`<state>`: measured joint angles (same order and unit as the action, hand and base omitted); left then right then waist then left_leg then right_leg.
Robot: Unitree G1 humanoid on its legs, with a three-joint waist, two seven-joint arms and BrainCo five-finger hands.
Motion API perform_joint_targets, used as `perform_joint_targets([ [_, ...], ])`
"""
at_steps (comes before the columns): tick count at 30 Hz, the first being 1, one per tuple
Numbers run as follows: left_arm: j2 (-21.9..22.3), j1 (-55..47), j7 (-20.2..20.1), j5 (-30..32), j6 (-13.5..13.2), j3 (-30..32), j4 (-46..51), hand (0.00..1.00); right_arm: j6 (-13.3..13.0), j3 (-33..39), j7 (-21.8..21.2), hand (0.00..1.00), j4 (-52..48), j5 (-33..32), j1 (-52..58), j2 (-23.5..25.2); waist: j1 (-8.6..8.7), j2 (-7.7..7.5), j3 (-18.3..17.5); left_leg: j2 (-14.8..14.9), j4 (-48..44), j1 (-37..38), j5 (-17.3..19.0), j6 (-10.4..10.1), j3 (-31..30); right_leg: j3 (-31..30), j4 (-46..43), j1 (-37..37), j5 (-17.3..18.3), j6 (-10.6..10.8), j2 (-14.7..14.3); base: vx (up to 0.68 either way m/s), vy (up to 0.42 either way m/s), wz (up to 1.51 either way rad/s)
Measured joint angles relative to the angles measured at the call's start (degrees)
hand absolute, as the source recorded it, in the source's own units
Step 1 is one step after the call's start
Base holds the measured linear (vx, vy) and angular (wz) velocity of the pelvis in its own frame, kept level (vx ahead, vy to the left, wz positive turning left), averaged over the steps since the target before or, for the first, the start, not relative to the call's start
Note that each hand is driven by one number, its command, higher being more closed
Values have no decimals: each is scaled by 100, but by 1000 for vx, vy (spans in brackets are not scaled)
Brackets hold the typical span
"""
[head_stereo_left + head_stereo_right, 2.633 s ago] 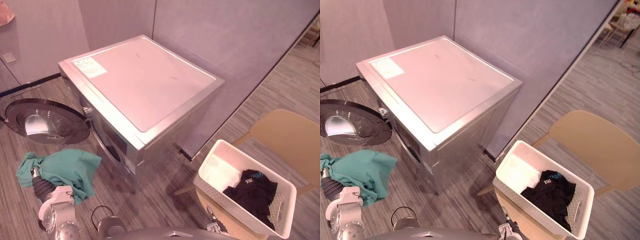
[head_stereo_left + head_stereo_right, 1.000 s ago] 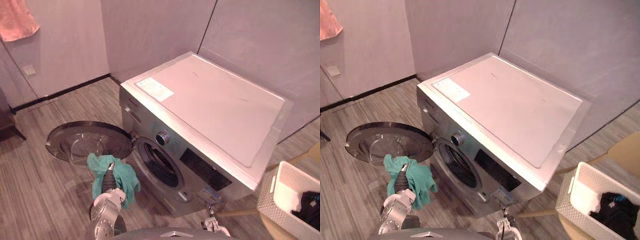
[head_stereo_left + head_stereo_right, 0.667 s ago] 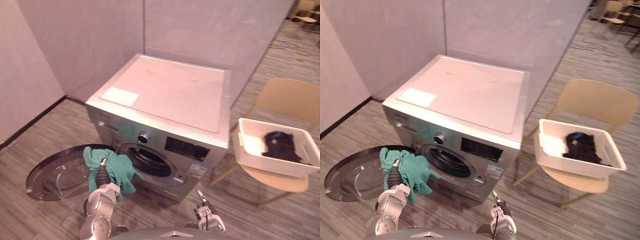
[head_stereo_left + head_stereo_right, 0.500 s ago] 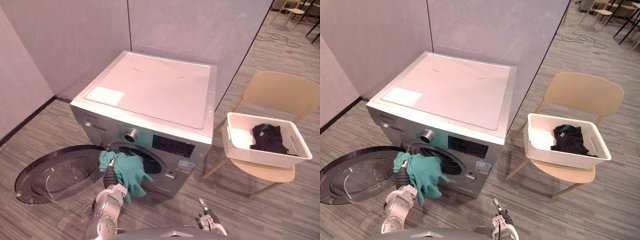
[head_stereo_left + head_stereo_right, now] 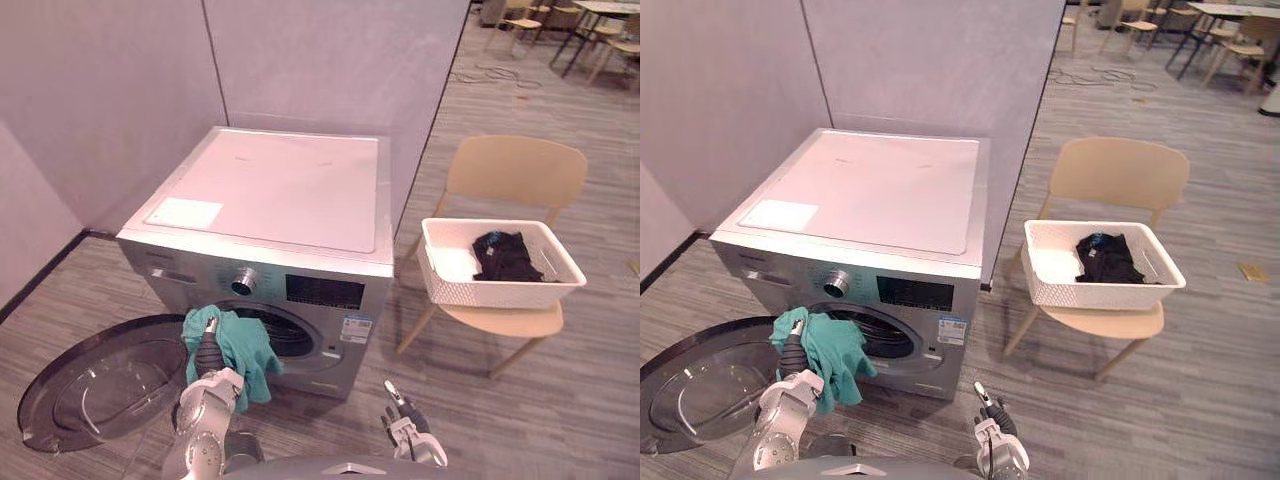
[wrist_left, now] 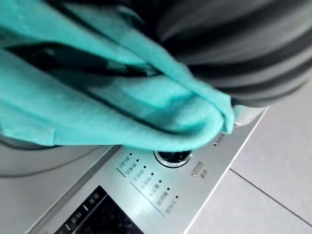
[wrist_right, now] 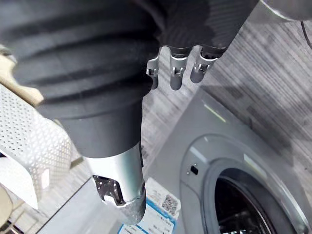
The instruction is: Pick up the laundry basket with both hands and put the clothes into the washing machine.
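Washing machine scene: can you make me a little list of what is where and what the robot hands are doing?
Washing machine: front door wide open
Teal cloth: draped over left hand, at the drum opening
Right hand: low, open, holding nothing
Basket: white, on tan chair, right of machine
Dark clothes: in basket

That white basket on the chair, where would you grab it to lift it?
By its two short ends, one hand under each rim, coming from the chair's open front. The white basket sits with a long side along that front edge, and the chair backrest closes off the far side. The dark clothes lie roughly in the middle, so both ends probably weigh about the same.
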<state>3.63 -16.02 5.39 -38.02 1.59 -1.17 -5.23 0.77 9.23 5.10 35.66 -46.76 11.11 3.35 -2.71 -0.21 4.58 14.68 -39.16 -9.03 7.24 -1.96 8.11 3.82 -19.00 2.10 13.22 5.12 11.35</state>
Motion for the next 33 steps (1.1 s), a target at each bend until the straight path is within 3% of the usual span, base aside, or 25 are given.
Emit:
perform_joint_targets([
  [1, -8, -13, -5, 5, 31, -87, -24, 100, 28, 2, -7, 0, 20, 55, 5, -8, 39, -28, -31, -85, 787, 145, 8, -39, -183, -77, 66, 20, -80, 98, 72, 85, 271, -22],
  [2, -18, -18, -55, 8, 50, -207, -135, 100, 54, 16, -51, 0, 86, 276, 57, -91, 54, 81, -90, -201, 1878, 393, -299, -64, -626, -184, 152, 56, -116, 255, 75, 118, 429, -43],
  [3, -37, -7, -77, 9, 55, -210, -385, 100, 80, 45, -96, 0, 277, 465, -44, -198, 47, 222, -204, -314, 2418, 686, 5, -552, -807, -368, 241, 116, -152, 413, 91, 151, 423, -34],
  [4, -25, 25, -73, 10, 57, -230, -530, 100, 85, 70, -104, 0, 359, 595, -95, -264, 131, 287, -230, -370, 2534, 736, 100, -698, -766, -425, 337, 65, -190, 517, 118, 161, 360, 1],
  [5, -171, 133, -72, 10, 66, -236, -768, 100, 104, 141, -113, 0, 478, 792, -137, -233, 258, 162, -209, -604, 2522, 659, 111, -663, -809, -589, 528, -52, -252, 557, 226, 166, 241, 41],
  [7, -372, 145, -73, 10, 66, -288, -792, 100, 113, 299, -124, 0, 585, 896, -120, -143, 279, 39, -209, -806, 2436, 602, 171, -560, -831, -615, 801, -227, -385, 537, 326, 149, 229, 32],
  [10, -597, 147, -92, 13, 56, -360, -790, 100, 123, 384, -143, 0, 606, 898, -84, -163, 266, 43, -203, -951, 2417, 592, 211, -493, -807, -462, 1066, -356, -532, 610, 482, 68, 96, 8],
  [12, -608, 147, -123, 111, 54, -397, -791, 100, 134, 454, -221, 0, 607, 994, -84, -207, 268, 92, -163, -943, 2356, 508, 239, -479, -795, -460, 1071, -289, -520, 774, 488, 5, 1, -2],
  [16, -551, 268, -320, 118, 57, -981, -780, 100, 136, 436, -333, 0, 562, 1122, -127, -624, 297, 370, 238, -739, 1459, -295, 559, -525, -793, -563, 451, 400, -355, 904, 331, -74, -5, -6],
  [17, -530, 298, -340, 118, 58, -1063, -769, 100, 138, 434, -334, 0, 529, 1121, -125, -654, 322, 356, 349, -713, 1276, -444, 619, -541, -776, -628, 198, 600, -268, 909, 311, -114, 13, -13],
  [20, -488, 536, -359, 86, 55, -1068, -662, 100, 149, 45, -344, 0, -149, 1120, -55, -654, 325, 236, 863, -450, 365, -1074, 999, -586, -718, -788, -911, 1406, 94, 885, 128, -210, 20, -23],
  [24, -426, 1181, -46, -45, 42, -775, -659, 100, 72, -454, -318, 0, -1272, 1103, 28, -567, 305, -156, 1506, -199, -968, -2270, 1523, -607, -856, -839, -2325, 2648, 651, 879, 31, -210, 14, -6],
  [28, -356, 1678, 512, -121, -162, -139, -655, 100, -44, -659, -298, 0, -1996, 1043, 191, -605, 255, -231, 1758, -91, -1764, -2935, 1762, -635, -890, -1005, -3228, 3435, 848, 908, -34, -85, 24, -18],
  [33, -871, 2929, 1153, -111, -492, 759, -679, 100, -233, -693, -96, 0, -2626, 647, 193, -589, 247, -254, 2070, 176, -2405, -3937, 1851, -696, -948, -1140, -3913, 4509, 955, 884, -290, -69, -23, -17],
])
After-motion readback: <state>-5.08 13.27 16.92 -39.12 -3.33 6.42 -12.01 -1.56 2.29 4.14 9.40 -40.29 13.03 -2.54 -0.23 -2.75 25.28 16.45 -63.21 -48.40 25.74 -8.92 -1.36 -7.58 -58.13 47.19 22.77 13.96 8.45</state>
